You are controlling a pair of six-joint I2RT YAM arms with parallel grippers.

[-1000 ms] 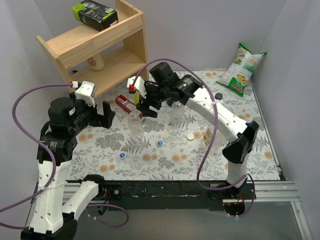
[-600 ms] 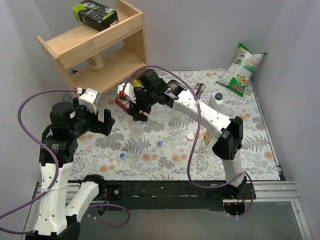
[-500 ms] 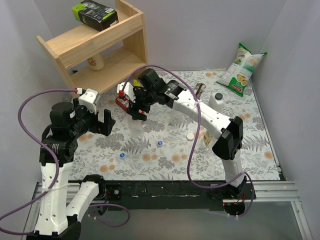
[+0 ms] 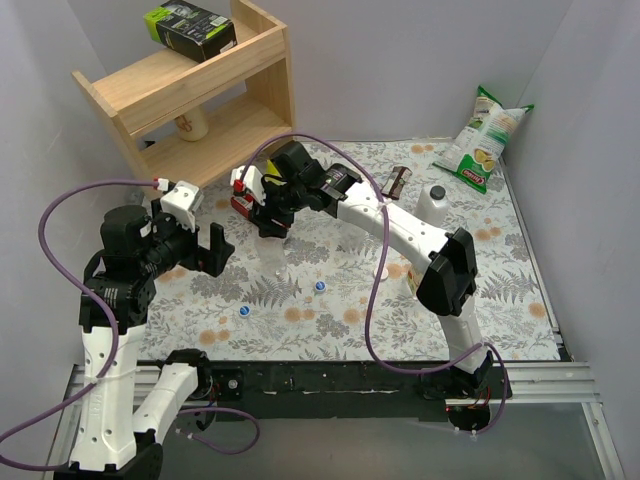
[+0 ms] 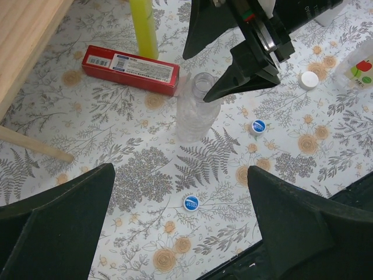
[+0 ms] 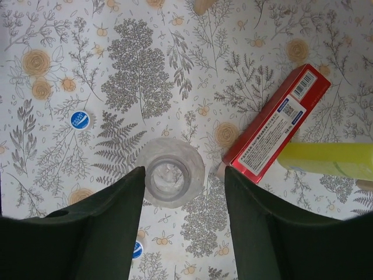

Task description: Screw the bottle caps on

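Note:
A clear uncapped bottle [image 4: 272, 255] stands upright on the floral mat. My right gripper [image 4: 272, 228] hangs over it, open, jaws astride the neck. In the right wrist view the bottle's mouth [image 6: 169, 175] sits close against the left finger [image 6: 93, 227], with a gap to the right finger. Two blue caps [image 4: 320, 286] [image 4: 244, 311] lie in front of the bottle, and a white cap [image 4: 381, 271] lies further right. My left gripper [image 4: 213, 248] is wide open and holds nothing, left of the bottle; a blue cap [image 5: 190, 203] lies below it.
A red box [image 4: 245, 205] and a yellow squeeze bottle [image 5: 144, 26] lie just behind the bottle. A labelled bottle [image 4: 412, 277], white carton [image 4: 432, 205], brown can [image 4: 398, 180] and chip bag [image 4: 485, 135] stand to the right. A wooden shelf [image 4: 200, 110] fills the back left.
My right arm has swung left and down over the clear bottle, and its jaws have narrowed around the neck. The left gripper has shifted slightly and stayed wide open.

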